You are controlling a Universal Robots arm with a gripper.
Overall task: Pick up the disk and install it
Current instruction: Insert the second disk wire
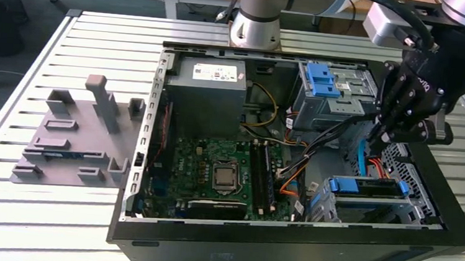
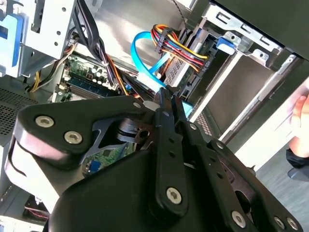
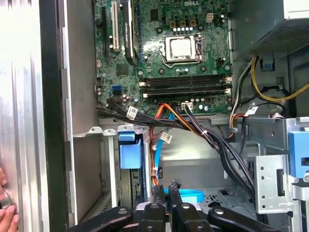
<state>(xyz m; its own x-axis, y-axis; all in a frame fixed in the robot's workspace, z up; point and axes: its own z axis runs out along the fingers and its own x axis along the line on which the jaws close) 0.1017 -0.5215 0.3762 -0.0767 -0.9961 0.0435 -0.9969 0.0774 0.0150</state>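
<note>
The disk (image 1: pixel 366 187) sits edge-up in the drive cage at the near corner of the open computer case, on the exterior view's right, with its blue rail end facing up. That blue end also appears in the first wrist view (image 3: pixel 130 151) and the second wrist view (image 2: pixel 225 44). My black gripper (image 1: pixel 380 141) hangs just above and behind the cage, inside the case wall. In both wrist views its fingers (image 3: pixel 166 187) (image 2: pixel 169 99) are pressed together with nothing seen between them. A light blue data cable (image 3: pixel 186 196) loops right by the fingertips.
The case holds a green motherboard (image 1: pixel 221 173), a grey power supply (image 1: pixel 211 88), a blue ridged latch (image 1: pixel 328 82) on the far cage, and bundled cables (image 3: pixel 212 137). A grey fixture (image 1: pixel 74 137) lies on the slatted table. A person's hand (image 3: pixel 5 205) rests outside the case.
</note>
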